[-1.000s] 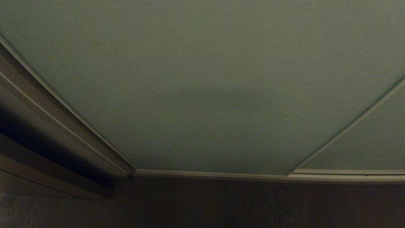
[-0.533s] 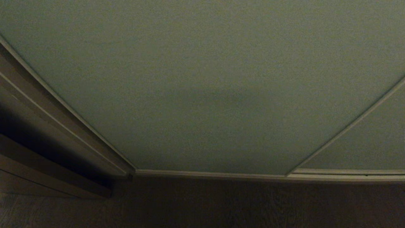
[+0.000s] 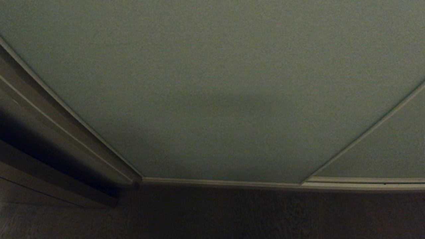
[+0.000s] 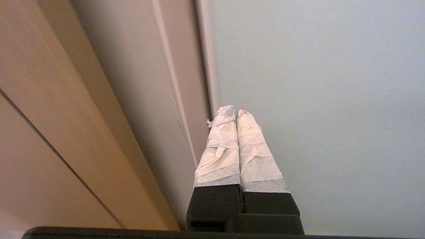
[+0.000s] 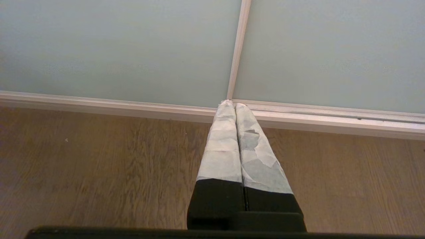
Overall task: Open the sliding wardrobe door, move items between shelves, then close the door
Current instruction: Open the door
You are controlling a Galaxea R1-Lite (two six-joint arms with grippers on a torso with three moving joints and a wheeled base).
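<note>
Left pincer [image 4: 236, 111]: fingers pressed together, nothing between them; the white-wrapped tips point at the seam where the door's frame meets the side panel.
Right pincer [image 5: 231, 103]: fingers together and empty, aimed low at the bottom rail.
Sliding wardrobe door [image 3: 219, 86]: shut, pale grey-green, filling the space ahead of both pincers; in the left wrist view it spreads from the tips across one whole side.
Door frame edge [image 4: 207, 63]: thin light strip running away from the left pincer's tips, just beside them; contact cannot be judged.
Brown side panel [image 4: 66, 99]: on the other side of the left pincer from the door.
Second door panel [image 5: 332, 49]: beyond the right pincer, divided from the first by a thin vertical strip [image 5: 238, 49].
Bottom rail [image 5: 132, 106]: just past the right pincer's tips.
Wooden floor [image 5: 99, 166]: under the right pincer.
</note>
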